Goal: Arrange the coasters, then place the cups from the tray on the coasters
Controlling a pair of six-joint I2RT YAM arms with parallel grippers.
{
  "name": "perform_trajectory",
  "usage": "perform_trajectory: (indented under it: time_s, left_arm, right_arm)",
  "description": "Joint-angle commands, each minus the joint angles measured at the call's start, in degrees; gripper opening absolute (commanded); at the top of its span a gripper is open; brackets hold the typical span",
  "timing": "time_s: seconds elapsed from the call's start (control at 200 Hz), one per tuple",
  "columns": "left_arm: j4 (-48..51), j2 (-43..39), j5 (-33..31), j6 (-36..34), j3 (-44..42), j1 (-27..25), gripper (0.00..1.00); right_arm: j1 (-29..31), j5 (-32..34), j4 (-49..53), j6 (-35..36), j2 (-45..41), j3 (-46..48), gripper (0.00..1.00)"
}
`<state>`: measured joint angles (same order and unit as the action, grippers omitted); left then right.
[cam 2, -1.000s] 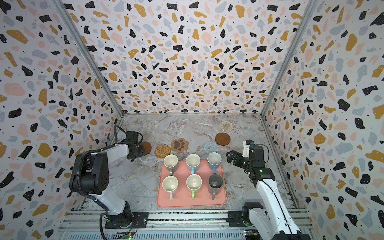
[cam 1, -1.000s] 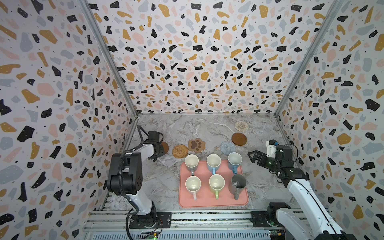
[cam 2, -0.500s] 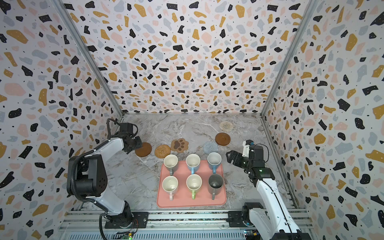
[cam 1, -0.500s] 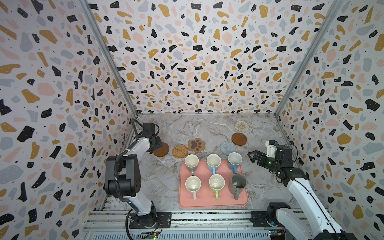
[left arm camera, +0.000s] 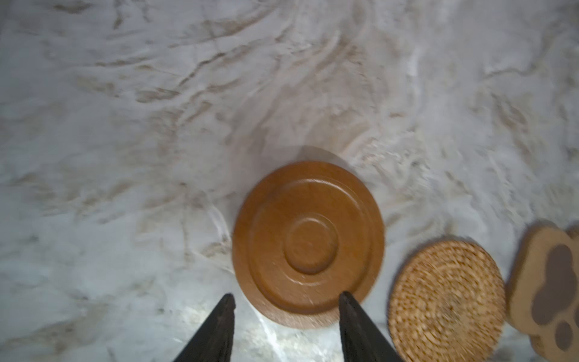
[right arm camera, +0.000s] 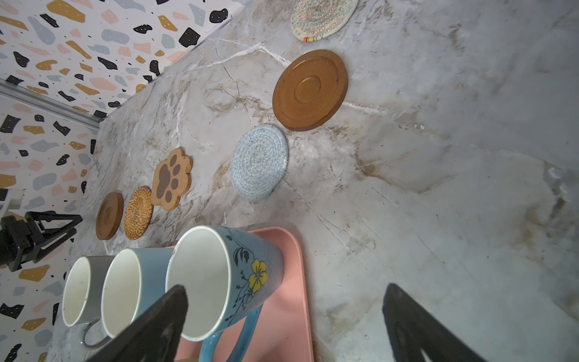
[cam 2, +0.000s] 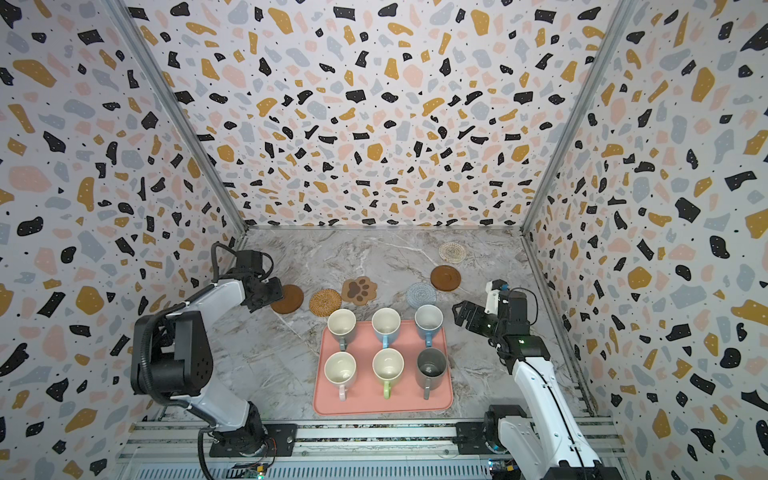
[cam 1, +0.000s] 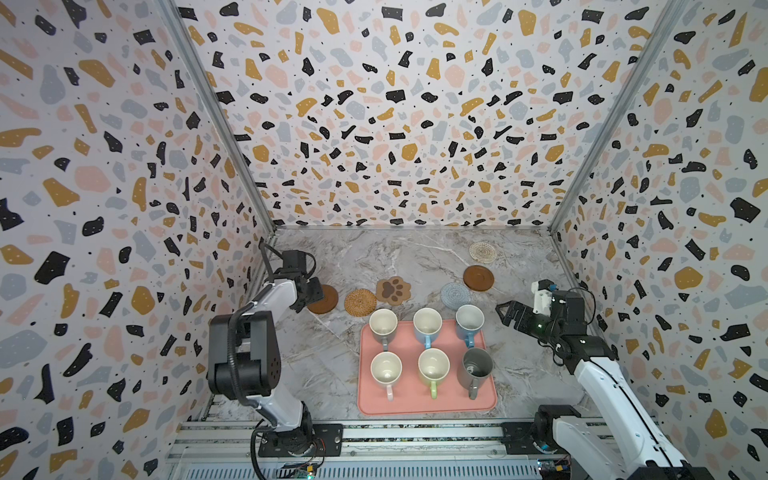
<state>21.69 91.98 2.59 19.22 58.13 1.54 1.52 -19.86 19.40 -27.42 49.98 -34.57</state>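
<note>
Six coasters lie in a loose row behind the tray (cam 1: 409, 400): a brown disc (cam 1: 326, 300), rattan round (cam 1: 360, 302), paw shape (cam 1: 393, 289), grey-blue round (cam 1: 455, 294), a second brown disc (cam 1: 478, 278) and a cream woven round (cam 1: 483, 251). Six cups stand on the tray, among them a flowered light blue one (right arm camera: 232, 272) and the dark grey one (cam 1: 477, 365). My left gripper (left arm camera: 286, 296) is open just at the left brown disc's (left arm camera: 308, 244) edge, holding nothing. Right of the tray, my right gripper (right arm camera: 285, 288) hovers wide open and empty.
The left wall runs close behind my left gripper (cam 1: 311, 293). The right wall stands near my right arm (cam 1: 598, 374). Bare marble floor (cam 1: 324, 365) lies left of the tray, and more (cam 1: 374, 253) behind the coasters. A metal rail (cam 1: 415, 436) borders the front.
My left gripper has drawn back toward the left wall, uncovering the left brown disc. The right arm has not moved.
</note>
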Motion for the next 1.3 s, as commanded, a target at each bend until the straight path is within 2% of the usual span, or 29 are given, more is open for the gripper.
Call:
perform_trajectory:
  time_s: [0.0,0.225,0.521,0.791,1.291]
  left_arm:
    - [-3.43,-3.44,4.36,3.17,-3.98,-4.96,0.58]
    - [-12.17,-8.09,5.77,14.74,-11.71,-12.78,0.65]
    - [-22.80,-9.82,7.03,28.44,-17.88,-15.68,0.70]
    - [-28.00,-7.03,6.28,33.70,-20.38,-17.13,0.70]
    - [-35.61,-1.74,5.68,37.63,-22.36,-18.93,0.68]
  right_arm:
    - [0.23,0.22,0.70,-0.27,0.55,-0.73,0.99]
    - [0.21,0.48,1.15,-0.43,0.14,-0.85,0.99]
    - [0.22,0.12,0.82,-0.39,1.00,-0.41,0.99]
    - [0.16,-0.23,0.30,-0.62,1.75,-0.67,0.99]
    - [0.24,0.43,1.41,-0.71,1.10,-0.66,0.99]
